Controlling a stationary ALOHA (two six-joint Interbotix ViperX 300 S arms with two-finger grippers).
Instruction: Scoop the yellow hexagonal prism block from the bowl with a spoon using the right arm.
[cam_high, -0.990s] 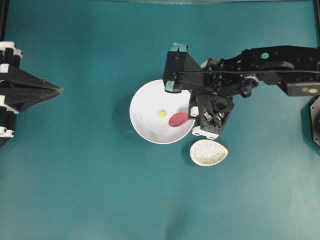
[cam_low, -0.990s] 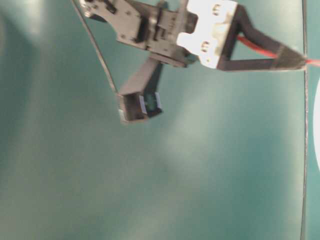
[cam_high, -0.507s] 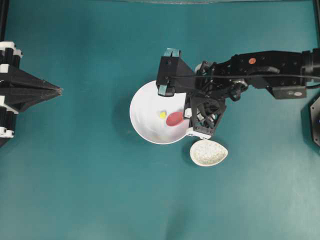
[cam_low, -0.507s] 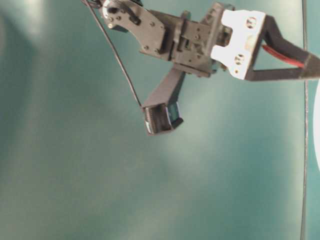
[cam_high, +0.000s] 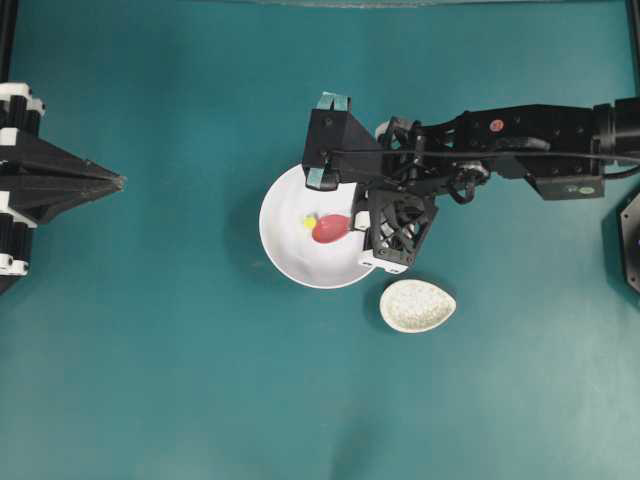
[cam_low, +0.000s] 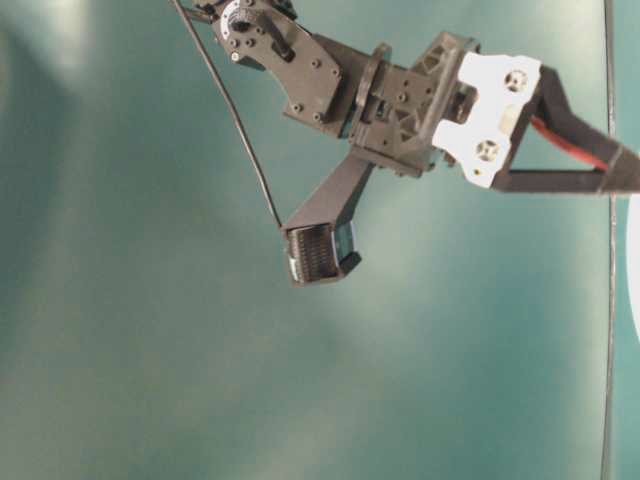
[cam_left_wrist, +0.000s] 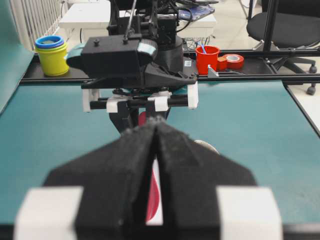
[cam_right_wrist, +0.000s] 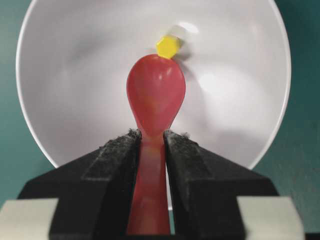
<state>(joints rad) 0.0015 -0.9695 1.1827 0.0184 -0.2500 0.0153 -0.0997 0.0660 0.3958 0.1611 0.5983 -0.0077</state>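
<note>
while the right gripper (cam_right_wrist: 151, 150) clamps the spoon (cam_right_wrist: 155, 100), the yellow block (cam_right_wrist: 167, 47) touches its tip.

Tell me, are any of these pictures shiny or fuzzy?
Right wrist view: bright glare spots on the bowl beside the block; the spoon looks sharp. Left wrist view: the close left gripper looks soft.

You see a pink-red spoon (cam_right_wrist: 155, 97) and tiny yellow block (cam_right_wrist: 167, 47) in a plain white bowl (cam_right_wrist: 75, 60); speckled off-white dish (cam_high: 417, 305), teal table (cam_high: 180, 350).
</note>
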